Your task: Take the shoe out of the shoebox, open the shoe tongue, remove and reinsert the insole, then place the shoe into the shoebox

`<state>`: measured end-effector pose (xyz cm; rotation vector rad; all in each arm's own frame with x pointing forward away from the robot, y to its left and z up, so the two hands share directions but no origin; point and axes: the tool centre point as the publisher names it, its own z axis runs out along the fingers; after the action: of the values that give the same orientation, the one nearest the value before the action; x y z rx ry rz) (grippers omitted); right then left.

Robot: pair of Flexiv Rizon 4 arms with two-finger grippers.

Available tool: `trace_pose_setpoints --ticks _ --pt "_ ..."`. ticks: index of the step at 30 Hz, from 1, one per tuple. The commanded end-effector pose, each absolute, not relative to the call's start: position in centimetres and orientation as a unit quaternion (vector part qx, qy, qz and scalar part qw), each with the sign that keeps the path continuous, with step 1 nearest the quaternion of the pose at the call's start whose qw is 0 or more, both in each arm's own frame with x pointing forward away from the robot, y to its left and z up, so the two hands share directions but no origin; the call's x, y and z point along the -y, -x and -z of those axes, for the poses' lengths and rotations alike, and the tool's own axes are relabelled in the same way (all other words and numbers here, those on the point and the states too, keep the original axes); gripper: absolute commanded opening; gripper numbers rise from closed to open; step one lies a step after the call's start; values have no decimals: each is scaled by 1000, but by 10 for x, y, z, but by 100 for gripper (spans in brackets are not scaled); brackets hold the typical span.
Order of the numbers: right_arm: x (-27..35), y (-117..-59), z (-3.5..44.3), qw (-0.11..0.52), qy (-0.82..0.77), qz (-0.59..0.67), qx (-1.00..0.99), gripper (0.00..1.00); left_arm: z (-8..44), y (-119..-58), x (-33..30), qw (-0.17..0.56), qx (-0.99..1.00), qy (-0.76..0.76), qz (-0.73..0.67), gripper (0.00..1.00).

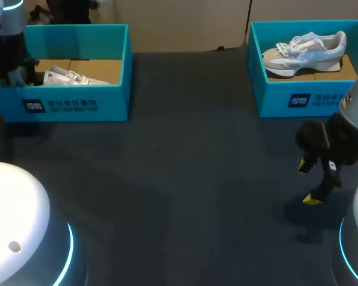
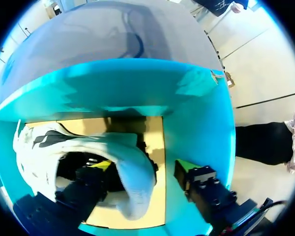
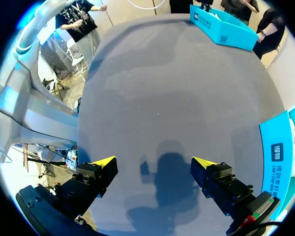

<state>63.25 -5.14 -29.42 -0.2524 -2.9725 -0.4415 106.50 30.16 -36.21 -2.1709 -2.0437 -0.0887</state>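
Head view: the left shoebox holds a white shoe. In the left wrist view the left claw straddles its heel, spread, outer finger not touching. A second shoe lies in the right shoebox. The right claw hangs open above the bench.

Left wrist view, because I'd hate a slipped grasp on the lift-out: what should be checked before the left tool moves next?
1. Shoe lies inside the left shoebox: ok.
2. Left tool straddles the shoe's collar, one finger inside: ok.
3. Both fingers touch the shoe: not ok; the outer finger stands apart.
4. Right tool open, empty, away from the left shoebox: ok.
5. Laces free of the box wall: cannot tell.
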Motion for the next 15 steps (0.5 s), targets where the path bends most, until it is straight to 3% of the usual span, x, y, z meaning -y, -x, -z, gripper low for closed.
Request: trace_pose_setpoints --ticks 1,8,15 --pt "51 -632 295 63 83 146 984 100 349 -1061 -305 72 683 726 29 95" --pt "51 -632 295 63 83 146 984 100 332 -1061 -300 54 687 724 19 100" --pt "51 -632 295 63 83 146 984 100 313 -1060 -293 36 689 724 14 98"
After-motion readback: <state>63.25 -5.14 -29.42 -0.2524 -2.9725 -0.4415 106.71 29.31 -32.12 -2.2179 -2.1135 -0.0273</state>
